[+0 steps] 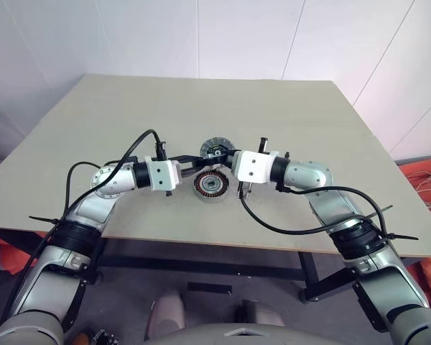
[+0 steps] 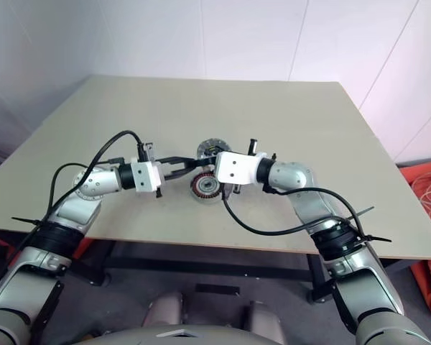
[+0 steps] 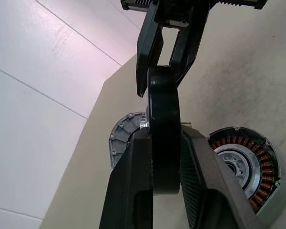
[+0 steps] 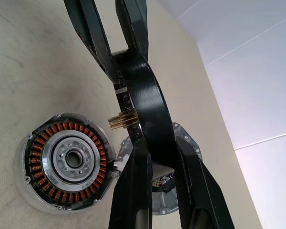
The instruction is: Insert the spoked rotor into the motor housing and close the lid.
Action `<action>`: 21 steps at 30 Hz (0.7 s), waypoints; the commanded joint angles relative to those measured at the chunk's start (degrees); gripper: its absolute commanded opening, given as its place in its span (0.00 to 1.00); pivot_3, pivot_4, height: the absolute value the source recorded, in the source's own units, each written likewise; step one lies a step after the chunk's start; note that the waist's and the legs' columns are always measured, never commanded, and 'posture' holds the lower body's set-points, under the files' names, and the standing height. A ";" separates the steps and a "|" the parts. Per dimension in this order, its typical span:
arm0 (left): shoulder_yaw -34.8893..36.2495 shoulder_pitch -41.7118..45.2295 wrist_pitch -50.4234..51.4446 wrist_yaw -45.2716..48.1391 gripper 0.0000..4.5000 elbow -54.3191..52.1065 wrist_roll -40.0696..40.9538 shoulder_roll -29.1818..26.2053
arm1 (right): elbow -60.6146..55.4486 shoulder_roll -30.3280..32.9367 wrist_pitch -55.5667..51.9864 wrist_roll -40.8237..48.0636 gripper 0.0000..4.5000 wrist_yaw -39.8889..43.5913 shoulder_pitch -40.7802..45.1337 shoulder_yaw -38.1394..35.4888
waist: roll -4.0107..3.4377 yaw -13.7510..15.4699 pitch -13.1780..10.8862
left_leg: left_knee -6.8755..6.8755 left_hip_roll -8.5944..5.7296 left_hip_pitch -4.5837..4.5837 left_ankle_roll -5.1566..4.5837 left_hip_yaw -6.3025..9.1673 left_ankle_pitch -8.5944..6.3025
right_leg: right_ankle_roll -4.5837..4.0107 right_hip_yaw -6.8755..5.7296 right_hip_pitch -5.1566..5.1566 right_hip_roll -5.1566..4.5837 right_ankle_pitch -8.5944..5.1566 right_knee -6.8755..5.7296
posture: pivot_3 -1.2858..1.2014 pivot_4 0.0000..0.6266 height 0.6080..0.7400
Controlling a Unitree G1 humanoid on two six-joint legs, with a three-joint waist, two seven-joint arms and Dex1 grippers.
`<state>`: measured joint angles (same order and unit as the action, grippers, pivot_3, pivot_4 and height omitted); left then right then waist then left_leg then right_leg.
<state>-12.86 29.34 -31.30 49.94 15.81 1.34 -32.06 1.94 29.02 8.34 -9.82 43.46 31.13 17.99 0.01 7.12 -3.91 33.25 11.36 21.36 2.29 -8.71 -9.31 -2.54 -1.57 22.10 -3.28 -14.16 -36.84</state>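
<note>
Edge-on between both grippers, the rotor [image 3: 163,138] hides its spokes. Behind the fingers [image 4: 133,191], the lid [image 4: 174,188] is largely covered; the housing [image 3: 250,169] beside them is within the frame.

Silver arms, white wrist blocks, black looping cables, black-fingered tools [image 1: 194,167].

Table [image 1: 309,144]: motor housing [image 1: 210,187] sits near front edge, roughly centre. Lid [image 1: 215,149] lies right behind it at 12 o'clock, nearly touching. Spoked rotor [image 3: 163,138] hangs on edge above housing, pinched from both sides: left gripper [image 1: 194,167] comes in from 9 o'clock, right gripper [image 1: 219,159] from 3 o'clock, tips meeting over gap between housing and lid.
</note>
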 commanded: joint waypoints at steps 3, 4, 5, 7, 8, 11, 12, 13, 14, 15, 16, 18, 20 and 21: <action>1.62 -0.29 -3.01 -2.33 0.17 -1.47 -1.42 -0.13 | -0.73 -0.38 1.27 1.53 0.08 -0.98 1.97 -2.69 | 0.00 0.00 0.00 | 0.00 0.00 0.00 -0.01 0.00 0.00 | 0.00 0.00 0.00 0.00 0.00 0.00 | 0.52 0.00 1.00; 1.83 -0.43 -2.71 -2.52 0.26 -1.47 -0.83 0.10 | -0.76 -0.40 1.38 1.54 0.08 -0.99 1.95 -2.65 | 0.00 -0.02 0.00 | 0.00 0.00 0.00 -0.01 0.01 -0.01 | 0.00 0.00 0.00 0.00 0.00 0.00 | 0.52 0.00 1.00; 1.78 -0.48 -2.50 -2.39 0.31 -1.46 -0.54 0.15 | -0.78 -0.44 1.50 1.54 0.08 -1.00 1.93 -2.63 | 0.00 -0.03 0.00 | 0.00 0.00 0.00 -0.01 0.00 0.00 | 0.00 0.00 0.00 0.00 0.00 0.00 | 0.52 0.00 1.00; 1.51 -0.67 -1.78 -1.46 0.47 -1.63 0.09 -0.02 | -0.77 -0.52 1.80 1.37 0.04 -1.15 1.89 -2.58 | 0.00 -0.02 0.00 | 0.00 0.00 0.00 -0.01 0.00 -0.01 | 0.00 0.00 0.00 0.00 0.00 0.00 | 0.52 0.00 1.00; 1.42 -0.75 -1.84 -1.21 0.54 -1.74 0.07 -0.16 | -0.74 -0.59 1.91 1.31 0.04 -1.25 1.89 -2.58 | 0.00 -0.02 0.00 | 0.00 0.01 0.00 -0.01 0.00 -0.01 | 0.00 0.00 0.00 0.01 0.00 0.00 | 0.52 0.00 1.00; 0.91 -1.09 -1.38 0.42 0.76 -2.34 0.70 -0.55 | -0.57 -0.71 2.23 1.19 0.04 -1.54 1.94 -2.66 | 0.00 -0.03 0.00 | 0.00 0.00 0.00 -0.01 0.01 -0.01 | 0.00 0.00 0.00 0.00 0.00 0.00 | 0.52 0.00 1.00; 0.73 -1.17 -1.13 1.06 0.83 -2.61 0.82 -0.68 | -0.47 -0.72 2.35 1.12 0.04 -1.66 1.94 -2.67 | 0.00 -0.03 0.00 | 0.00 0.00 0.00 -0.01 0.01 0.00 | 0.00 0.00 0.00 0.00 0.00 0.00 | 0.52 0.00 1.00; 0.63 -1.20 -1.08 1.50 0.89 -2.80 0.83 -0.78 | -0.38 -0.72 2.45 1.06 0.04 -1.75 1.95 -2.67 | 0.00 -0.01 0.00 | 0.00 0.00 0.00 -0.01 0.01 -0.01 | 0.00 0.00 0.00 0.00 0.00 0.00 | 0.52 0.00 1.00; 0.66 -1.26 -0.47 1.98 0.97 -3.05 1.20 -0.84 | -0.22 -0.74 2.54 0.94 0.04 -1.90 1.99 -2.65 | 0.00 0.00 0.00 | 0.00 0.00 0.00 -0.01 0.00 0.00 | 0.00 0.00 0.00 0.00 0.00 0.00 | 0.52 0.00 1.00; 0.67 -1.34 0.40 2.71 1.00 -3.36 1.78 -0.92 | -0.06 -0.76 2.65 0.76 0.04 -2.17 2.01 -2.68 | 0.00 0.00 0.00 | 0.00 0.00 0.00 -0.01 0.00 -0.01 | 0.00 0.00 0.00 0.00 0.00 0.00 | 0.52 0.00 1.00; 0.67 -1.51 1.62 3.80 1.00 -3.84 2.57 -1.23 | 0.22 -0.70 2.94 0.49 0.04 -2.47 2.03 -2.71 | 0.00 0.00 0.00 | 0.00 0.00 -0.01 -0.01 0.00 -0.01 | 0.00 0.00 -0.01 0.00 0.00 0.00 | 0.52 0.00 1.00; 1.60 -2.04 5.43 4.90 1.00 -4.94 4.79 -1.45 | 0.93 -0.44 3.59 -0.30 0.04 -3.41 2.03 -2.93 | 0.00 -0.04 0.00 | 0.00 0.00 -0.01 -0.01 0.00 -0.01 | 0.00 0.01 0.00 0.00 0.00 0.00 | 0.52 0.00 1.00; 3.22 -2.64 10.77 5.07 1.00 -6.30 8.11 -1.26 | 1.88 -0.14 4.15 -1.20 0.04 -4.69 2.01 -3.25 | 0.00 -0.06 0.00 | 0.00 0.00 -0.03 -0.01 -0.01 -0.01 | -0.01 0.01 0.00 0.00 0.00 -0.02 | 0.52 0.00 1.00; 4.27 -3.11 15.14 5.13 1.00 -7.42 10.73 -1.30 | 2.44 -0.01 4.56 -1.61 0.04 -5.47 1.89 -3.51 | 0.00 -0.09 0.00 | 0.00 0.00 -0.03 -0.01 -0.03 0.00 | -0.01 0.01 0.01 0.00 0.00 -0.03 | 0.52 0.00 1.00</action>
<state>-11.50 25.87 -20.12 54.88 11.03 8.30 -32.94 4.89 28.62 11.30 -11.30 39.61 31.32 16.76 0.02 7.03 -3.91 33.25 11.37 21.33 2.29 -8.76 -9.31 -2.55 -1.56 22.11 -3.26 -14.16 -36.87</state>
